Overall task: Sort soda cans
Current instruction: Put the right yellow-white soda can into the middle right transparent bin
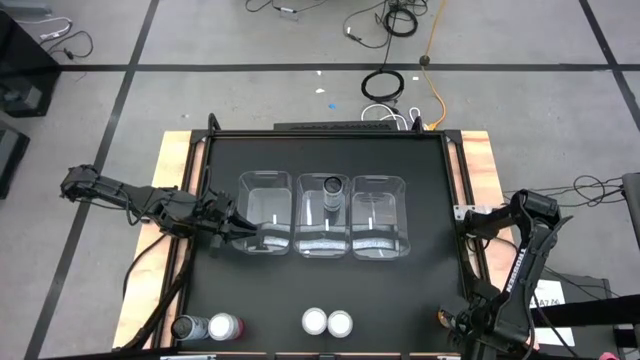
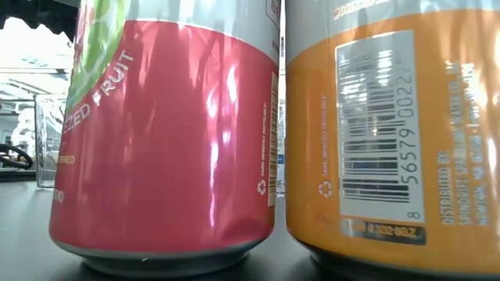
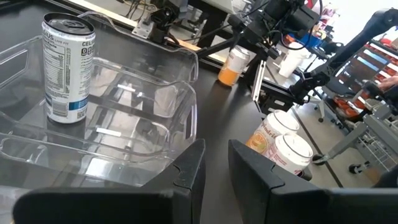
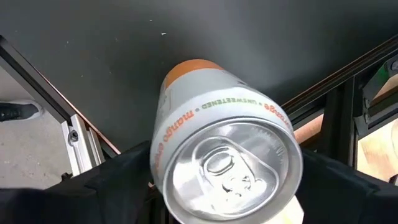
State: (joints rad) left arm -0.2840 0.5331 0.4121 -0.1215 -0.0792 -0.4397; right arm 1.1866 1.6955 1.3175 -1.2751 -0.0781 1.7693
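— Where's the right gripper (image 4: 227, 186)?
— Near the tabletop's front right corner, closing around an upright orange can (image 4: 224, 149).
— And the left gripper (image 3: 214, 165)?
— Slightly parted, empty, at the left bin (image 1: 265, 210); a grey can (image 1: 333, 192) stands in the middle bin (image 1: 322, 240).

In the low view, the pink can (image 2: 164, 133) and orange can (image 2: 398, 133) are cropped at the top. The right gripper (image 4: 227, 205) is partly hidden behind a can in its wrist view.
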